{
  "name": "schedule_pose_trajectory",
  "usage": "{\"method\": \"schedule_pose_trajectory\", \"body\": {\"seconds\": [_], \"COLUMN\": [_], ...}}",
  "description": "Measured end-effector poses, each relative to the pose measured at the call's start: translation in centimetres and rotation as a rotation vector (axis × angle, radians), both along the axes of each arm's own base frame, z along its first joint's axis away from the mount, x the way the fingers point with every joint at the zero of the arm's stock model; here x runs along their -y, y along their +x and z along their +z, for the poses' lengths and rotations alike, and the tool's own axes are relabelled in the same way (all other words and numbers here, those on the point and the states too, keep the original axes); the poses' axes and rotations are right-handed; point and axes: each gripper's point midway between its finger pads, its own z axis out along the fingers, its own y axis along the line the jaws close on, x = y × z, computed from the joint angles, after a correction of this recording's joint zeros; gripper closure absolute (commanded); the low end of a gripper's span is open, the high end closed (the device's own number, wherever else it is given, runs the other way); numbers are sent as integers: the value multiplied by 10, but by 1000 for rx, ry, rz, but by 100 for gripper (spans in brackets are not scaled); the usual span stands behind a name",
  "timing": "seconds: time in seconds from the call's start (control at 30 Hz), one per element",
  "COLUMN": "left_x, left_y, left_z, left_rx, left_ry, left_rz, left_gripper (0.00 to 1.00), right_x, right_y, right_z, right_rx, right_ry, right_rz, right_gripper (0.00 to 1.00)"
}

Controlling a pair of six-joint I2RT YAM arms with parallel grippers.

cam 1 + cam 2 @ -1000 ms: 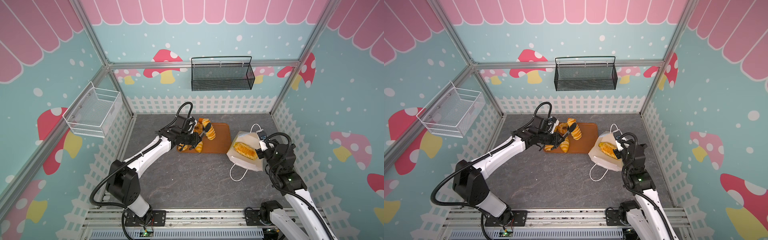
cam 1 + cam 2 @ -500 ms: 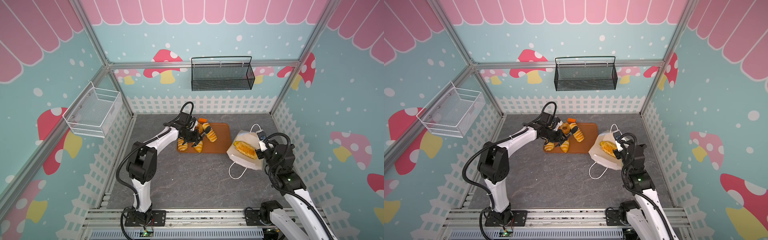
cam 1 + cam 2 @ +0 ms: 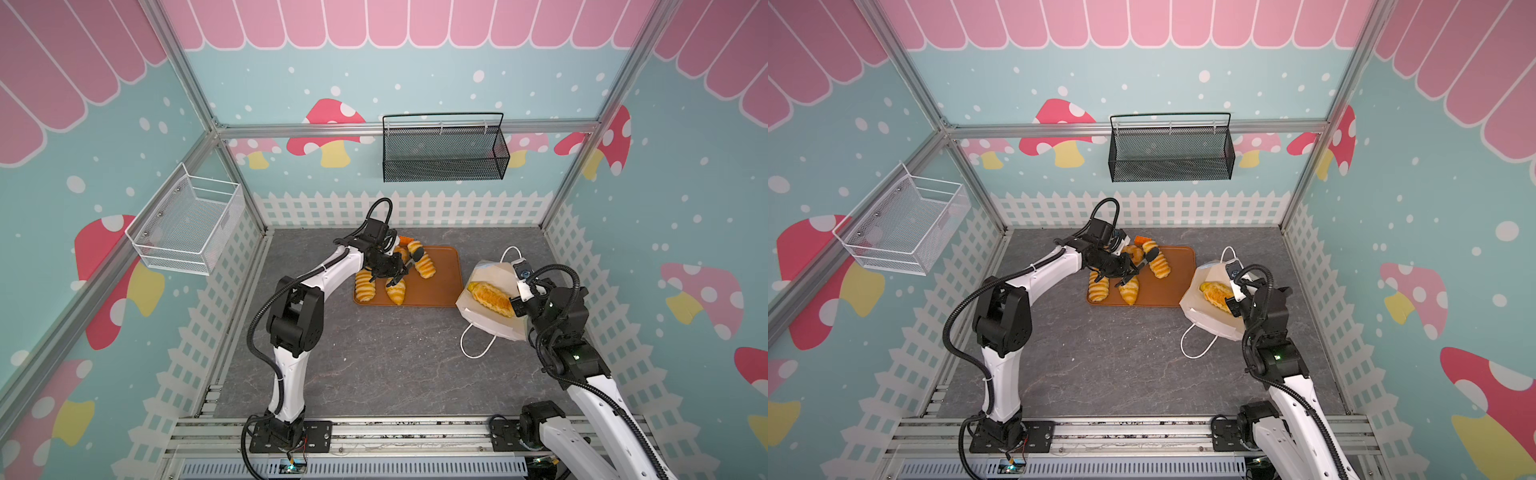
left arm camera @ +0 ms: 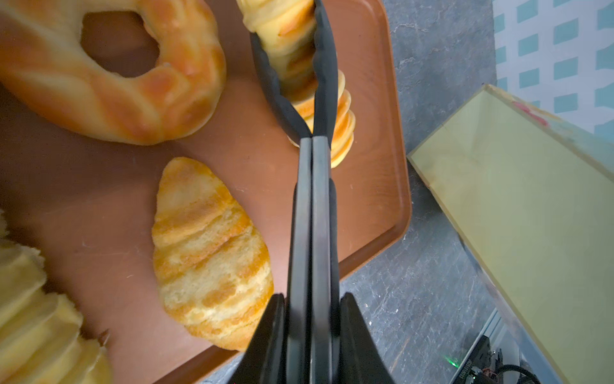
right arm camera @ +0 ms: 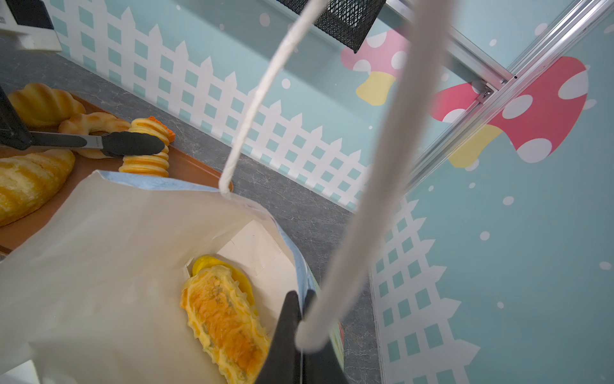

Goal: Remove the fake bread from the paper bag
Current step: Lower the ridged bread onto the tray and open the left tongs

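Black tongs (image 4: 312,199) squeezed in left claw (image 4: 312,299) grip a ridged roll (image 4: 282,40) over the tray (image 4: 375,99) — ease open low, set it flat; right claw (image 5: 300,296) pinches paper bag (image 5: 116,249) rim, one pastry (image 5: 226,319) inside

Matt white paper lined the paper bag (image 5: 99,266); cord handle (image 5: 382,199) looked fibrous. Croissant (image 4: 206,252) was glossy, tray (image 4: 99,206) smooth plastic, tongs (image 4: 312,216) matt black, tabletop (image 4: 415,299) matt stone-look.

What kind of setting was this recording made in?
Probably a staged robot test cell, not a real kitchen: printed mushroom-and-fence wall panels on an aluminium frame, robot arms bolted to a front rail, and fake bread on a tray.
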Motion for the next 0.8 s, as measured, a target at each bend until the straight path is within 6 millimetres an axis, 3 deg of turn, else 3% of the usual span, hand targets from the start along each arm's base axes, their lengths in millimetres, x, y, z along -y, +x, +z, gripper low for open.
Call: {"method": "schedule_pose_trajectory", "body": {"seconds": [0.23,0.8], "left_x": [-14,-13], "left_y": [5,12], "left_z": [-11,0], "left_rx": [-20,19], "left_ry": [19,29], "left_rz": [10,0], "left_gripper": [80,60], "right_x": [0,1], "right_y": [-1,-5], "right_z": [1,4], "right_rx": [4,12], "right_ry": [2,6], "right_rz": [0,-1], "right_gripper": [100,100]}}
